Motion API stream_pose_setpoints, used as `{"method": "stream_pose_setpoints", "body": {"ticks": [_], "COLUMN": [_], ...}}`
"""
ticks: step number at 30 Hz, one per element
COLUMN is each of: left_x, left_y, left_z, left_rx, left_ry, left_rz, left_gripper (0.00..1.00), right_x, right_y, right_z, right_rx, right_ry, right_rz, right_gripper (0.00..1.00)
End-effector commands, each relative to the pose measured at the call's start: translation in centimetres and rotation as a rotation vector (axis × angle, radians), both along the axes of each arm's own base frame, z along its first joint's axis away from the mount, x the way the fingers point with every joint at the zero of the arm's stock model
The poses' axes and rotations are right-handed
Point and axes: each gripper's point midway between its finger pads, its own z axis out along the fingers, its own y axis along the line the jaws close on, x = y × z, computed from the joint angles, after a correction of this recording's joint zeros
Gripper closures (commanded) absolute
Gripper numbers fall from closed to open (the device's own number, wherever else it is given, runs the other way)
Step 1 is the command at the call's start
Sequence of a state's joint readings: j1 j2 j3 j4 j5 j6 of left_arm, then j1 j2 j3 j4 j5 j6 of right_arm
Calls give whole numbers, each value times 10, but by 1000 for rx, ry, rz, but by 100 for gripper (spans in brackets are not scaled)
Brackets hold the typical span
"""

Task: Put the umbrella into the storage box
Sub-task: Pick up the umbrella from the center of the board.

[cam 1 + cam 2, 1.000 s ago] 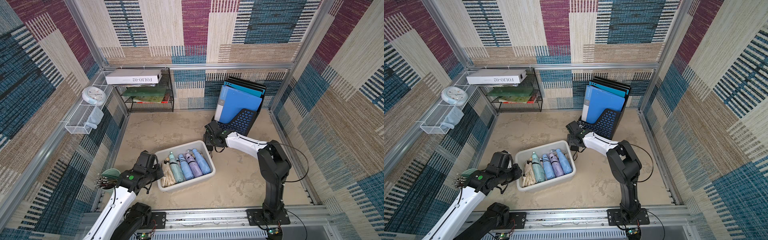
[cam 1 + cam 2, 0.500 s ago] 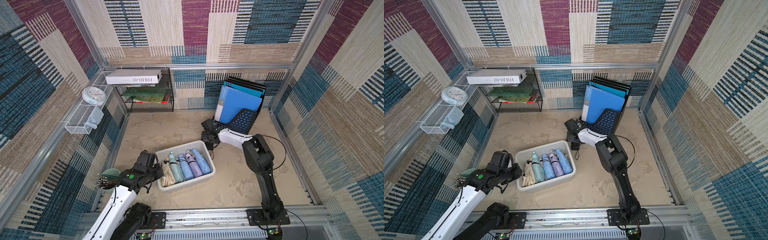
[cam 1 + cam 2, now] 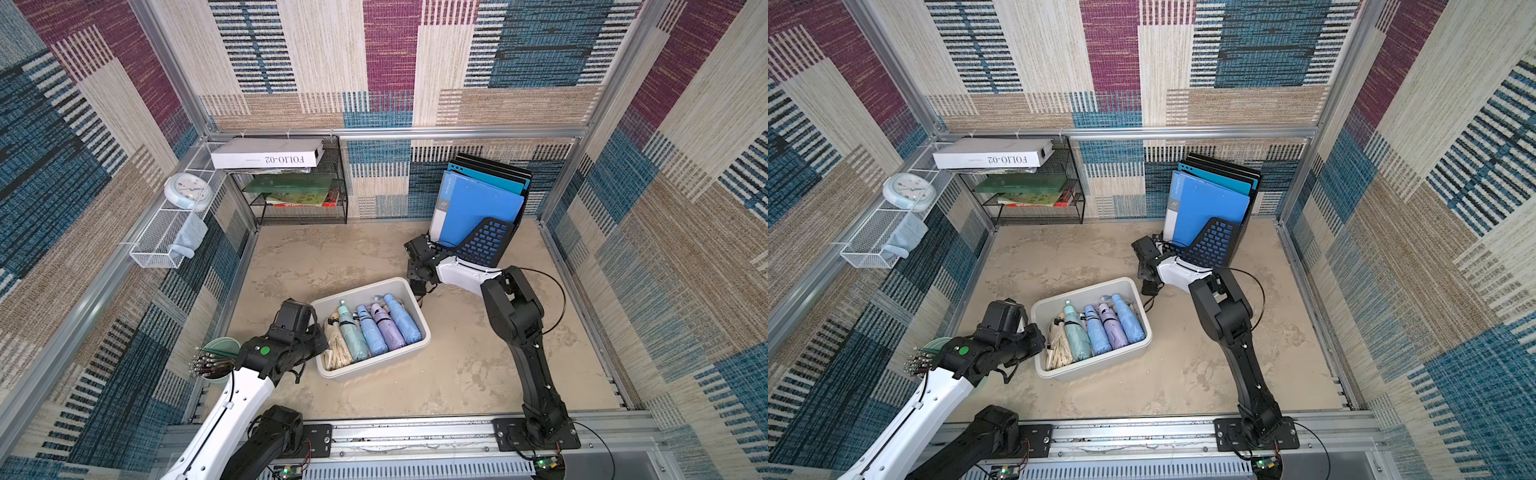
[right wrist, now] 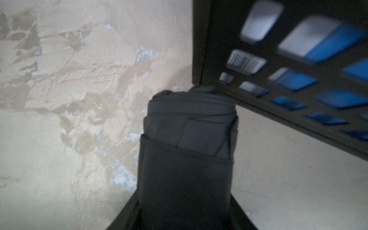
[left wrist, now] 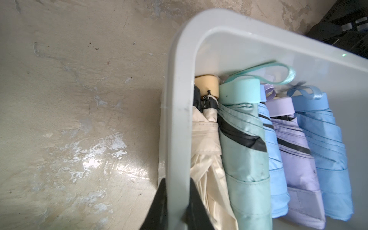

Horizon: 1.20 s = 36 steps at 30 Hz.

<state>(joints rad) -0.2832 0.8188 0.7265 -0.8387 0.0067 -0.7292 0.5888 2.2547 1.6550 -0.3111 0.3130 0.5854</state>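
Done: five umbrellas (image 3: 371,330) in the storage box (image 3: 374,365).
Left jaws: clenched on its rim.
Right jaws: grasping black umbrella (image 4: 189,139).
Remaining: we reckon carrying it in.

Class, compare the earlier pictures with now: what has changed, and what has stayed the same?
The right arm drew its elbow in toward the file holder, and the right claw closed around the black umbrella beside it. The left claw still clamps the storage box rim; the box and the umbrellas inside have not moved.
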Motion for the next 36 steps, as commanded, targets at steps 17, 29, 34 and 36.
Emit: {"method": "stream_pose_setpoints", "body": {"ticks": [17,29,34,36], "left_x": [27,46,57,62], "left_y": [-12,-30,-41,-46], "left_z": [16,21,29,33], "left_rx": [-55,-102,-116,-118], "left_ry": [-107,-144,-168,-187], "left_rz": [-15,-79,-129,-148], "left_gripper": [100,100,100,100], "right_x": [-84,-118,-132,-140], "right_y": [-36,-52,-68,-80], "right_z": [30,61,83,95], "right_rx": [45,108,94,84], "right_ry": [76,68,45,29], "right_rz": [70,113,117,102], "right_gripper": [70,74,75,75]}}
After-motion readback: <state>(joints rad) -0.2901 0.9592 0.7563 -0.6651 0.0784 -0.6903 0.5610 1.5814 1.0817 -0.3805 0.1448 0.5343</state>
